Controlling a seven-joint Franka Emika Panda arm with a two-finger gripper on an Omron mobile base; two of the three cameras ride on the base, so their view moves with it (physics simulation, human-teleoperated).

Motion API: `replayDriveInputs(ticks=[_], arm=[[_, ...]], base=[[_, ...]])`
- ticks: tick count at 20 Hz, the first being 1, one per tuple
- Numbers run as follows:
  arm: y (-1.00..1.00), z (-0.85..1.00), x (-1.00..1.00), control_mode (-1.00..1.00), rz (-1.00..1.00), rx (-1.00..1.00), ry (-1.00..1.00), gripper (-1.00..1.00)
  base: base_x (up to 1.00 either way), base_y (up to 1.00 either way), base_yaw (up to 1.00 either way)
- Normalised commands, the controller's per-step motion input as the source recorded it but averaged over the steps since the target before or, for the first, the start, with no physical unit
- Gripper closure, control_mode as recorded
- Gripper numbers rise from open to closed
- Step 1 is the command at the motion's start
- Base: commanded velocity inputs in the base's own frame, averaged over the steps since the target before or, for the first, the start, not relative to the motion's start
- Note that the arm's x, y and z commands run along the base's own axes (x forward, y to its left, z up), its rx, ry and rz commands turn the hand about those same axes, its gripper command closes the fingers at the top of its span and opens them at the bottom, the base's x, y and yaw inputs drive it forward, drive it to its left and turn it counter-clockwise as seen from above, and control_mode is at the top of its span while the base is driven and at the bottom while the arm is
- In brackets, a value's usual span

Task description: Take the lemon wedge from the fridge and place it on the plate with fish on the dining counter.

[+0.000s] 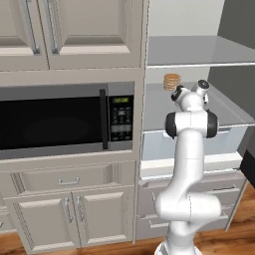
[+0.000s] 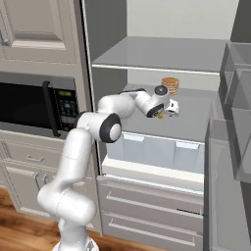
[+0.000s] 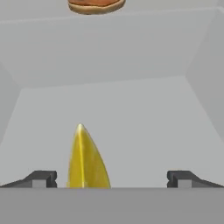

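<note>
One small, bright yellow lemon wedge (image 3: 86,159) is what we are after, and it lies on the pale grey middle shelf (image 2: 196,120) of the open light-grey fridge (image 2: 162,54), standing between the two dark finger tips of our claw (image 3: 111,179), nearer the left-hand tip in the hand view than the right. The claw's fingers stand wide apart with nothing clamped; neither tip touches the fruit as far as we can tell. From the right base view we see the white arm reaching into the fridge with the claw (image 2: 164,112) low over the shelf and a speck of yellow just beneath it.

We judge the wedge to be very light, soft under pressure and probably slick on its rind, with a narrow pointed ridge and tapering flanks. A squeeze on the sloped faces could squirt it out, so we would centre the claw on it first, then close across its thickest middle part, low near the shelf, and gently, since hard pressure may crush or pop it free. Being so small, it leaves little margin for a misaligned pinch.

Further back on the same shelf sits a tan round stack of flat discs (image 2: 170,84), well apart from the wedge, and we see no reason to disturb it.
</note>
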Motion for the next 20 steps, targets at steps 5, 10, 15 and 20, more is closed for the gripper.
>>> replayDriveInputs(ticks=[5,10,15,20], arm=[[0.13,-0.23,0.14,-1.0,0.0,0.0,0.07,1.0],[0.0,0.0,0.01,-1.0,0.0,0.0,0.01,1.0],[0.02,0.0,-0.19,-1.0,0.0,0.0,0.0,1.0],[0.2,0.0,-0.7,-1.0,0.01,0.0,-0.14,1.0]], base=[[0.0,0.0,0.0],[0.0,0.0,0.0],[0.0,0.0,0.0],[0.0,0.0,0.0]])
